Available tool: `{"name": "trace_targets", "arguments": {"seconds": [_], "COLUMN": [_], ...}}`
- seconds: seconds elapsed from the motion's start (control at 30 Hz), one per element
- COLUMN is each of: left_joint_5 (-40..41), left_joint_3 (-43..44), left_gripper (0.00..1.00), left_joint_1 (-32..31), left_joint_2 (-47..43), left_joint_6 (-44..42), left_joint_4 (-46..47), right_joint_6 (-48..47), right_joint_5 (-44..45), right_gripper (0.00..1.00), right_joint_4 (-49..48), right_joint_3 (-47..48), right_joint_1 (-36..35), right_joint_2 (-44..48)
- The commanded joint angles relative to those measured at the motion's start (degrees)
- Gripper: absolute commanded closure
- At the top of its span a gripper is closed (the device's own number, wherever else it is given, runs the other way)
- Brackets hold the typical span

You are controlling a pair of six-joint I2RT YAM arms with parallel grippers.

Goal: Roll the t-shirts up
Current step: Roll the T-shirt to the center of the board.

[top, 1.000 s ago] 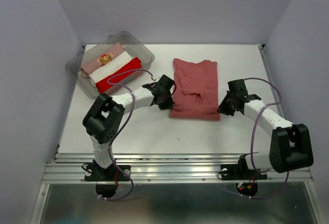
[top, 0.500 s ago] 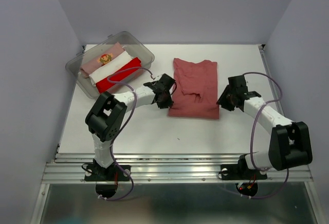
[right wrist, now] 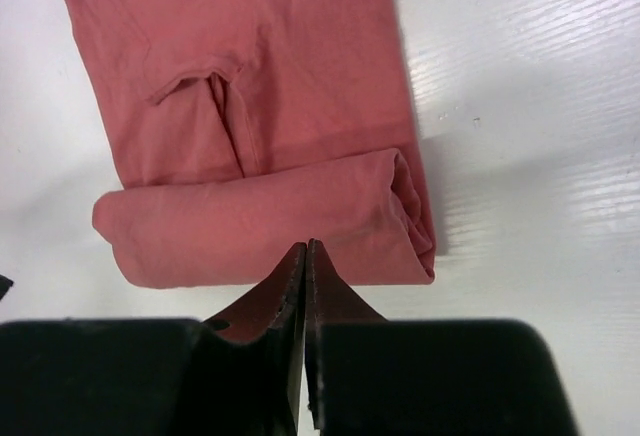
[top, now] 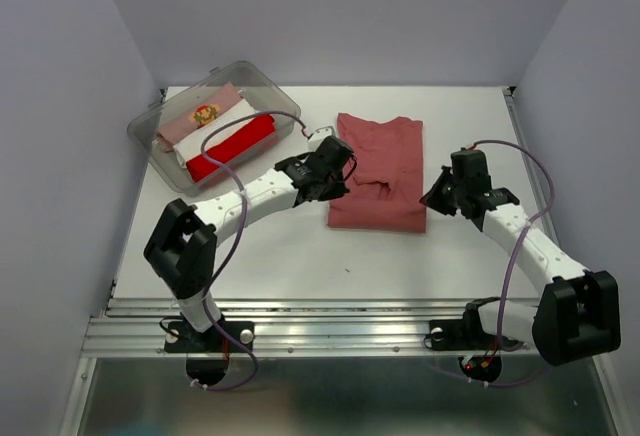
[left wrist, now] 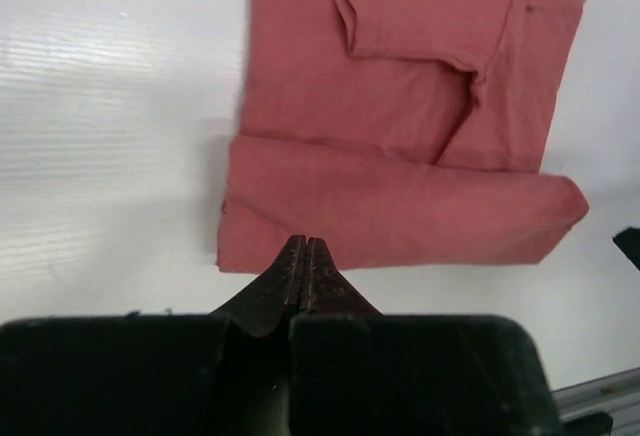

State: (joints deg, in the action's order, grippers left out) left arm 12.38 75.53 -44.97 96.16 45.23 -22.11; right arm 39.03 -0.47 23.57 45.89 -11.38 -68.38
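Brick-red t-shirt [top: 380,161] lies mid-way across the table [top: 300,256], near hem rolled about one turn. Left gripper [left wrist: 303,246] and right gripper [right wrist: 304,248]: fingers together raised clear of the roll. Risk: uneven pushing could skew or loosen the roll.

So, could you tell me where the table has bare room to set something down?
Bare table lies along the near strip between the rolled edge of the brick-red t-shirt and the metal rail, and in the far right corner. It is crowded around the t-shirt, flanked by the left gripper and right gripper, and by the clear tub.
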Motion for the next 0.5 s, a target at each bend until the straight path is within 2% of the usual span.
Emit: {"name": "trace_targets", "arguments": {"seconds": [0.0, 0.13, 0.27, 0.47], "left_joint_5": [-3.40, -4.47, -3.60, -1.75], "left_joint_3": [1.73, 2.60, 2.35, 2.17], "left_gripper": [1.00, 1.00, 1.00, 1.00], "left_joint_1": [-2.58, -2.84, -2.58, -1.52], "left_joint_2": [2.45, 5.96, 10.17, 15.37], "left_joint_6": [-1.37, -1.64, -3.57, -4.36], "left_joint_4": [2.06, 4.44, 7.42, 7.61], "right_joint_6": [-0.35, -0.62, -1.23, -2.11], "right_joint_5": [-3.48, -3.05, -1.47, 4.95], "right_gripper": [0.98, 0.99, 0.99, 0.99], "right_joint_4": [-2.91, -3.97, -5.73, -9.33], "right_joint_3": [-0.71, -0.45, -0.10, 0.95], "right_joint_1": [-1.46, -1.46, -1.46, -1.46], "right_joint_2": [-1.83, -4.30, -10.53, -18.80]}}
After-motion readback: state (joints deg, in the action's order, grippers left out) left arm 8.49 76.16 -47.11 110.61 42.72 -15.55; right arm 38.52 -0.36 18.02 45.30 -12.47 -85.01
